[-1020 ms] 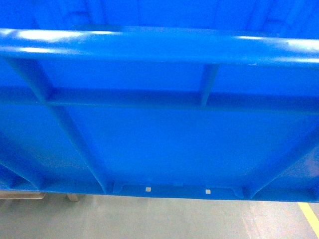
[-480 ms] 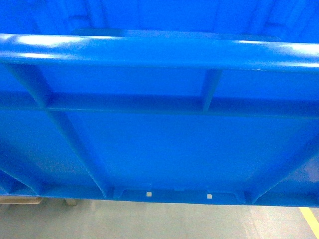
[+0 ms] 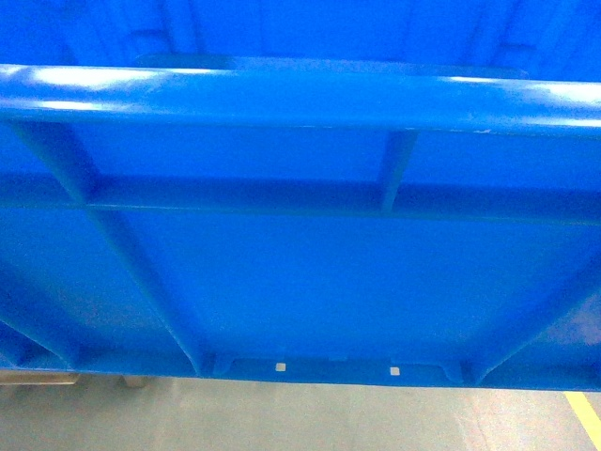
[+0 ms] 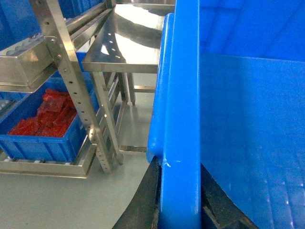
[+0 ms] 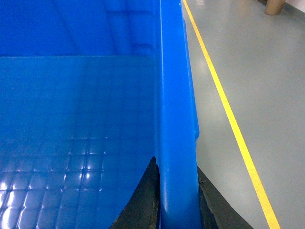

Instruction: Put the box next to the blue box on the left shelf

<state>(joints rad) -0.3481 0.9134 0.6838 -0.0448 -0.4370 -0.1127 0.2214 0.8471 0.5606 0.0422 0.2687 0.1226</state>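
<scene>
Head view filled almost wholly by the box [image 3: 310, 272]: near wall seen close, thick rolled rim running across the top, one horizontal rib and several vertical ribs below it; two small pale squares at the wall's lower edge; under it a strip of grey floor [image 3: 282, 418] with a bit of yellow line [image 3: 584, 413] at lower right; the box's lower edge hangs above that floor, nothing under it in this view.

Left wrist view: left gripper [image 4: 177, 200] has one dark finger outside the box's left rim and one inside, rim between them; clamped on the rim. Beyond the rim, to the left, a steel rack [image 4: 71, 81] of perforated uprights; on its low level a smaller blue crate [image 4: 43, 138] holding red items [image 4: 45, 114]; the crate's base sits on a rail with small white rollers [image 4: 28, 161]; a shiny steel table top [image 4: 126, 40] further back. The held box is well apart from the rack.

Right wrist view: right gripper [image 5: 177, 195] likewise straddles the box's right rim, dark fingers either side, closed on it; the box's gridded inner floor at left, nothing lying on the part in view; grey floor and long yellow line at right; a tan cylindrical thing [image 5: 275, 6] at the top edge, too cut off to name.
</scene>
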